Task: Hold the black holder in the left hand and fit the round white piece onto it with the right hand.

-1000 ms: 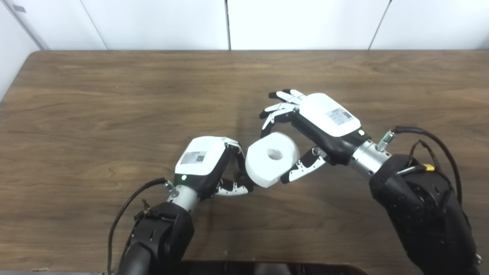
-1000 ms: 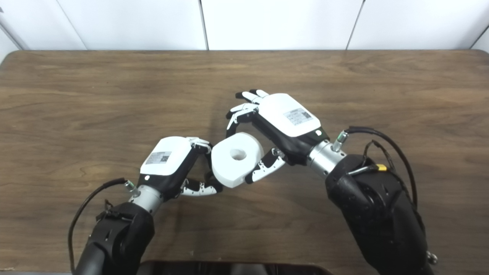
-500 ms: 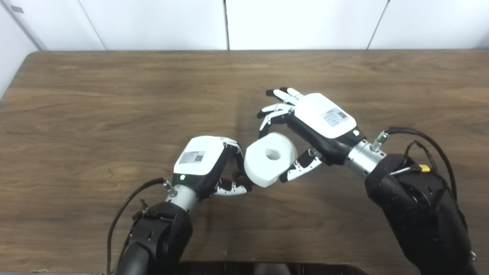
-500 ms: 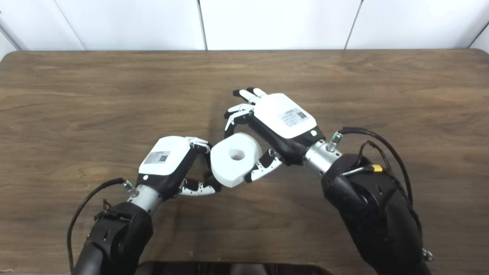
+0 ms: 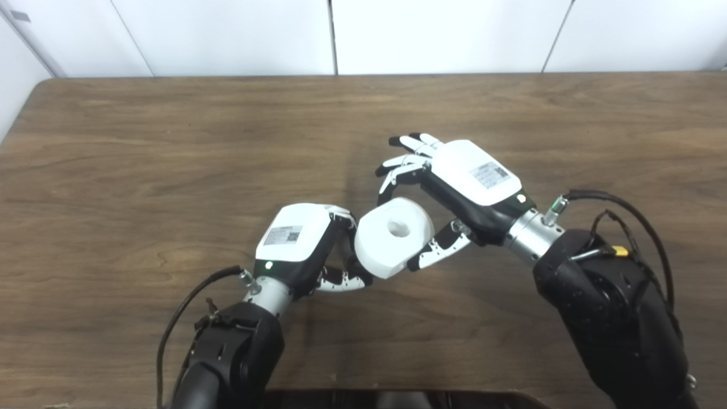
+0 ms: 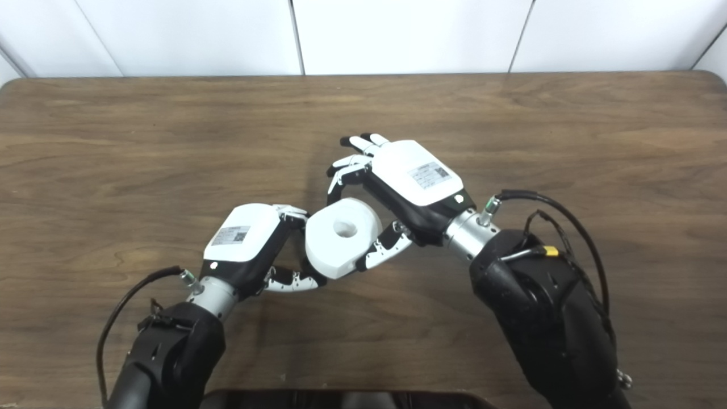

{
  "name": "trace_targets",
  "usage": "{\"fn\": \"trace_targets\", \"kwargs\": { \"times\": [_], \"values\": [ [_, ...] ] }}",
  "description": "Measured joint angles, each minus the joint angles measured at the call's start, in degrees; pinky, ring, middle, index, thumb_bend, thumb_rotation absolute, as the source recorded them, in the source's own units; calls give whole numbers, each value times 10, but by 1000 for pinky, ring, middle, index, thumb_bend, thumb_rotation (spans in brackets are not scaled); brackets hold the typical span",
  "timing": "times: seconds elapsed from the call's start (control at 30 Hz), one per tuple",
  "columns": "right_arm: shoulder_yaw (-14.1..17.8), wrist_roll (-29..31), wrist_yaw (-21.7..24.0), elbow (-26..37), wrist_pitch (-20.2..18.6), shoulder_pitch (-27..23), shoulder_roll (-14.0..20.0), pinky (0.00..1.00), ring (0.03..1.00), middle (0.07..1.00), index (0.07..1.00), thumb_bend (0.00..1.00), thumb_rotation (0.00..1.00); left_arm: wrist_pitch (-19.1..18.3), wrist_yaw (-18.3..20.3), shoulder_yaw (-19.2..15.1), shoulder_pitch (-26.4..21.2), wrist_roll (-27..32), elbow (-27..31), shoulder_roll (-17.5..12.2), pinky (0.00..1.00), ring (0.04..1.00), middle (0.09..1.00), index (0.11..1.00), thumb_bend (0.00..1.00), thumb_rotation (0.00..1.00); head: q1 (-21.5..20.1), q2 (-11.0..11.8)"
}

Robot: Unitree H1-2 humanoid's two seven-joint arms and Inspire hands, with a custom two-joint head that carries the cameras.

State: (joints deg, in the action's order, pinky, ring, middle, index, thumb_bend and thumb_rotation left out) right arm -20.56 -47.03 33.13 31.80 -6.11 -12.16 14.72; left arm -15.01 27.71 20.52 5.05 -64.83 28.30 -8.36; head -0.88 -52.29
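The round white piece (image 5: 392,236), a thick disc with a centre hole, hangs above the table between my two hands. My right hand (image 5: 474,173) is shut on it, thumb under its near right side and a finger on its far edge, with the other fingers spread above. My left hand (image 5: 295,236) is curled shut right against the disc's left side. Of the black holder (image 5: 350,254) only a dark sliver shows between the left hand's fingers and the disc. The rest is hidden, so I cannot tell how far the disc sits on it.
The brown wooden table (image 5: 170,142) runs to a white panelled wall at the back, with its left corner in sight. A dark part of my body (image 5: 397,397) lies along the bottom edge. Cables loop from both wrists.
The whole picture has slid a little left, so the camera moved. Beyond that, the right hand has brought the white piece slightly closer to the left hand.
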Motion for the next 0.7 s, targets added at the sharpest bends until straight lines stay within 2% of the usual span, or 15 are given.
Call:
{"fn": "trace_targets", "kwargs": {
  "times": [0.7],
  "values": [
    [-3,-11,0,-5,3,2,-3,965,945,797,481,521,141,-1,2,1,0,-4,1,2,775,840,777,488,518,51,0,-2]
  ]
}}
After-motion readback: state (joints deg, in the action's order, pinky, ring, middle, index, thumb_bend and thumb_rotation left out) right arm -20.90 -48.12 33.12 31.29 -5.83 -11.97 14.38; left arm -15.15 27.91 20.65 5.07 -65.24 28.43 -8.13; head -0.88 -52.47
